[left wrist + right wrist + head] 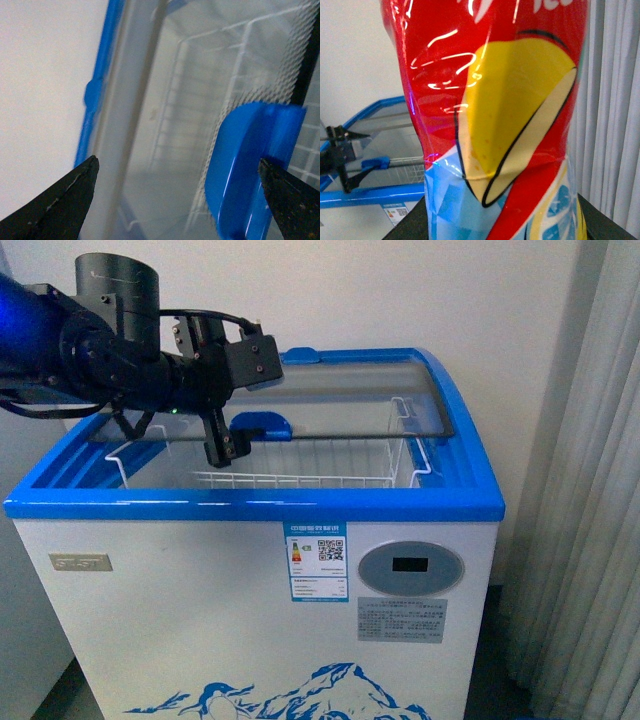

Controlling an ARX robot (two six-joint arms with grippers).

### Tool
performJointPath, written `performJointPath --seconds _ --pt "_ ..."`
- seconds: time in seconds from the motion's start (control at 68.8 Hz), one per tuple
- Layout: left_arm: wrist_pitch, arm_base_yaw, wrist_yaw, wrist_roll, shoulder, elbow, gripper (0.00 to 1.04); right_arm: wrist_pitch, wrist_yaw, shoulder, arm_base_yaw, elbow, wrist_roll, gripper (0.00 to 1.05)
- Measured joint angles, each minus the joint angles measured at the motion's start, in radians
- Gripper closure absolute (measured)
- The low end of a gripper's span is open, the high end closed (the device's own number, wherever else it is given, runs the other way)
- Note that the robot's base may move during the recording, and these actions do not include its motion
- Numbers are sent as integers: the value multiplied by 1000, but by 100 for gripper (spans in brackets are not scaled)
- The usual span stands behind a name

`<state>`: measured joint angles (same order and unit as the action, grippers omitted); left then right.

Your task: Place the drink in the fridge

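Front view: fridge point(250, 620) stands with its glass lid point(380, 400) slid to the far side, so the near half is open. Wire basket point(300, 465) inside. Left gripper point(238, 405) hangs over the opening, jaws spread, at the lid's blue handle point(262, 424).

Left wrist view: both black fingertips point(70, 195) wide apart. The blue handle sits between them, nearer one tip. No contact visible.

Right wrist view: drink point(495, 125) fills the frame, red with a yellow and blue label. Right gripper point(505, 230) pinches it low down, well apart from the fridge behind.
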<state>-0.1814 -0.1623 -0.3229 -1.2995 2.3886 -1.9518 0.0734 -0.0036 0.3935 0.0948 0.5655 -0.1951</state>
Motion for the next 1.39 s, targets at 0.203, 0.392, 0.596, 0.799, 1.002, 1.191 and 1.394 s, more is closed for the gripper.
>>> performJointPath --seconds 0.203,0.392,0.596,0.799,1.002,1.191,1.394 --pt "135 -1 170 110 261 -476 8 0 3 0 0 0 0 64" --pt "176 -17 333 277 427 -760 8 0 6 0 0 0 0 64" --pt "124 -31 497 610 397 -713 8 0 4 0 0 0 0 64" --pt "-77 6 554 1019 -47 -72 8 0 12 0 1 0 0 64" --pt "-165 13 416 1200 -632 712 8 0 -3 0 0 0 0 64" --pt "-574 49 417 1275 -1093 1403 36 0 5 0 0 0 0 64" --pt "-585 87 391 1291 -1384 1705 68 466 -335 253 104 241 321 64"
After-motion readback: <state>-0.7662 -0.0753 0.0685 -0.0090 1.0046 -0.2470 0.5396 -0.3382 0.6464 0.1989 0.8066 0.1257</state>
